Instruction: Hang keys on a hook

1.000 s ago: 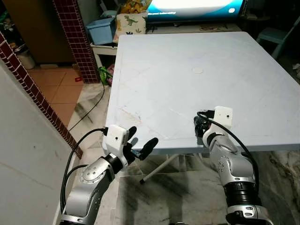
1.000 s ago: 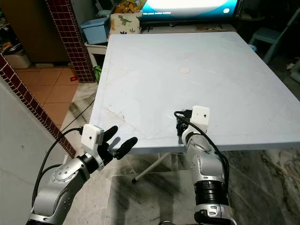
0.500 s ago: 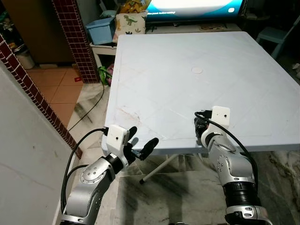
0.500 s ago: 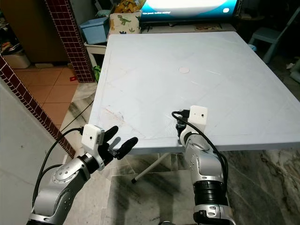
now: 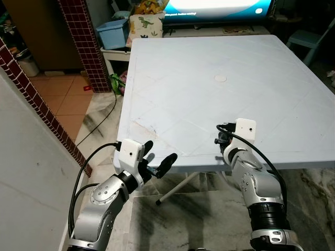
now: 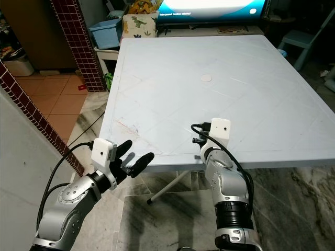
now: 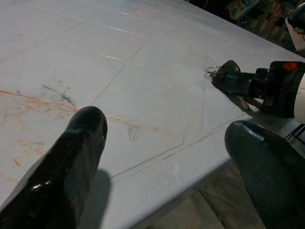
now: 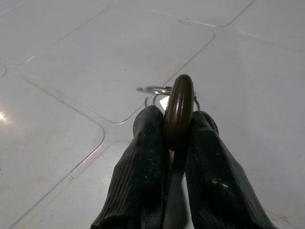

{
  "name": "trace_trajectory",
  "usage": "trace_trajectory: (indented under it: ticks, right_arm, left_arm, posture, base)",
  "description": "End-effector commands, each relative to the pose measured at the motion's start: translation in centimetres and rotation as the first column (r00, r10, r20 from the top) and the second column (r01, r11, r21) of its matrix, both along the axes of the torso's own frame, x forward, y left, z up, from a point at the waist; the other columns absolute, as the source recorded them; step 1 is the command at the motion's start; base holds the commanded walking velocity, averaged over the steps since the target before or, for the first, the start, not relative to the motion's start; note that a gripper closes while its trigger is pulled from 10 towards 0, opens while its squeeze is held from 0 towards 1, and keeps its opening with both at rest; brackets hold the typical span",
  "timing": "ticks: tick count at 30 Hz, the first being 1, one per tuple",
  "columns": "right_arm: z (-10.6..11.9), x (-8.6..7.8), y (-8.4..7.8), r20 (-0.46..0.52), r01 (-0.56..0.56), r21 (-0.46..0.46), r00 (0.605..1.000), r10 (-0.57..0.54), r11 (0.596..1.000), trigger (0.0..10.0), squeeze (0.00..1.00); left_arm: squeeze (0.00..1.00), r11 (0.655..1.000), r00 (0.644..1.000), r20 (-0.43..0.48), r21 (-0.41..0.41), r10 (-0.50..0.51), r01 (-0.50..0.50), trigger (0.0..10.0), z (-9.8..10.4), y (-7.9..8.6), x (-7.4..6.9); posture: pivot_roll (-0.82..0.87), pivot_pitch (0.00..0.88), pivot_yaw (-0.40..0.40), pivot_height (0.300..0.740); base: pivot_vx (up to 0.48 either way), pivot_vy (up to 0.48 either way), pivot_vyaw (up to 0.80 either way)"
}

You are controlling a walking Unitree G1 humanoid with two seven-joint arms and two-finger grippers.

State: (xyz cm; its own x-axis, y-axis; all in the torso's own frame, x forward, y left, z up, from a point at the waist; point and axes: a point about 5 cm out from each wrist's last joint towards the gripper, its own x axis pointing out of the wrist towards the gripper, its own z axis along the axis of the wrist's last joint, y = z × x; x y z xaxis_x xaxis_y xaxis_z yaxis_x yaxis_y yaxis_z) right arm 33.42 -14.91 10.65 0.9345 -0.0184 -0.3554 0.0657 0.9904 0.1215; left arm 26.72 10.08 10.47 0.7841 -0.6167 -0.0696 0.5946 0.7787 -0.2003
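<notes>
Left gripper (image 5: 158, 159) hangs off table's front edge w/ fingers wide apart. Right gripper (image 8: 176, 125) pinched tight, arm bent up.

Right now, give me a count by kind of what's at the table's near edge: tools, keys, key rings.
Tools: 2, the left tool open off the table edge, the right tool shut on the key.
Keys: 1, the dark key pinched upright.
Key rings: 1, the ring beyond the key.
Total: 4.
</notes>
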Motion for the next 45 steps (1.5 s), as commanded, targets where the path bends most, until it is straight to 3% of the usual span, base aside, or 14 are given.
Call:
trace_trajectory:
  ticks: [1, 4, 6, 9, 15, 19, 21, 22, 23, 28, 31, 40, 45]
  right_arm:
    - [-1.8, -0.7, 0.9, -0.077, -0.039, -0.011, 0.996, 0.038, 0.999, 0.0, 0.0]
    - [-1.2, -0.5, 0.9, -0.042, -0.045, -0.054, 0.998, 0.043, 0.998, 0.0, 0.0]
    - [-0.3, -0.1, 0.9, 0.027, -0.065, -0.139, 0.997, 0.07, 0.988, 0.0, 0.0]
    - [0.2, 0.0, 0.9, 0.061, -0.068, -0.17, 0.995, 0.079, 0.983, 0.0, 0.0]
    - [3.5, 0.3, 0.6, 0.297, 0.002, -0.413, 0.946, 0.132, 0.911, 0.0, 0.0]
    - [3.9, 0.3, 0.6, 0.326, 0.018, -0.431, 0.935, 0.137, 0.902, 0.4, 0.0]
    - [4.0, 0.4, 0.7, 0.325, 0.01, -0.419, 0.935, 0.14, 0.908, 2.6, 0.0]
    - [4.0, 0.5, 0.9, 0.323, -0.012, -0.407, 0.933, 0.157, 0.913, 5.7, 0.0]
    - [4.0, 0.5, 1.2, 0.32, -0.039, -0.397, 0.931, 0.177, 0.917, 10.0, 0.0]
    - [4.0, 0.0, 2.6, 0.313, -0.152, -0.355, 0.911, 0.27, 0.922, 10.0, 0.0]
    - [4.3, -0.6, 2.9, 0.332, -0.168, -0.324, 0.901, 0.279, 0.931, 10.0, 0.0]
    - [4.1, -1.6, 3.3, 0.332, -0.21, -0.293, 0.892, 0.305, 0.933, 10.0, 0.0]
    - [4.1, -1.8, 3.5, 0.326, -0.227, -0.326, 0.884, 0.334, 0.918, 10.0, 0.0]
  left_arm:
    - [0.0, 1.0, 1.0, -0.002, 0.02, 0.014, -0.014, 10.0, -0.1, 0.2, 0.1]
    - [0.0, 0.999, 1.0, 0.002, 0.029, 0.027, -0.027, 10.0, -0.1, 0.3, 0.2]
    - [0.0, 0.999, 0.999, 0.006, 0.03, 0.034, -0.034, 10.0, -0.1, 0.4, 0.3]
    - [0.0, 0.999, 0.999, 0.01, 0.032, 0.037, -0.038, 10.0, 0.0, 0.4, 0.4]
    - [0.0, 0.998, 0.998, 0.02, 0.035, 0.053, -0.053, 10.0, 0.1, 0.5, 0.6]
    - [0.0, 0.998, 0.998, 0.019, 0.036, 0.052, -0.052, 10.0, 0.0, 0.5, 0.6]
    - [0.0, 0.998, 0.999, 0.019, 0.037, 0.048, -0.049, 10.0, 0.0, 0.4, 0.6]
    - [0.0, 0.998, 0.999, 0.018, 0.038, 0.046, -0.047, 10.0, 0.0, 0.4, 0.7]
    - [0.0, 0.997, 0.998, 0.021, 0.048, 0.055, -0.056, 10.0, 0.0, 0.5, 0.7]
    - [0.0, 0.979, 0.984, 0.065, 0.109, 0.167, -0.174, 10.0, 0.1, 1.9, 1.2]
    - [0.0, 0.963, 0.968, 0.075, 0.103, 0.241, -0.248, 10.0, 0.3, 2.8, 1.4]
    - [0.0, 0.96, 0.963, 0.074, 0.085, 0.261, -0.267, 10.0, 0.3, 2.6, 1.5]
    - [0.0, 0.962, 0.964, 0.071, 0.079, 0.257, -0.262, 10.0, 0.3, 2.5, 1.5]
  posture:
    - [-0.04, 0.09, 0.042, 0.74]
    - [-0.04, 0.09, 0.042, 0.74]
    - [-0.04, 0.088, 0.041, 0.74]
    - [-0.04, 0.088, 0.041, 0.74]
    - [-0.04, 0.087, 0.042, 0.74]
    - [-0.04, 0.087, 0.042, 0.74]
    - [-0.04, 0.087, 0.042, 0.74]
    - [-0.04, 0.084, 0.041, 0.74]
    - [-0.04, 0.083, 0.041, 0.74]
    - [-0.03, 0.078, 0.039, 0.74]
    - [-0.03, 0.077, 0.039, 0.74]
    - [-0.04, 0.076, 0.035, 0.74]
    - [-0.04, 0.074, 0.039, 0.74]
  base:
    - [0.0, 0.0, 0.0]
    - [0.0, 0.0, 0.0]
    - [0.0, 0.0, 0.0]
    - [0.0, 0.0, 0.0]
    - [0.0, 0.0, 0.0]
    - [0.0, 0.0, 0.0]
    - [0.0, 0.0, 0.0]
    - [0.0, 0.0, 0.0]
    - [0.0, 0.0, 0.0]
    - [0.0, 0.0, 0.0]
    - [0.0, 0.0, 0.0]
    - [0.0, 0.0, 0.0]
    - [0.0, 0.0, 0.0]
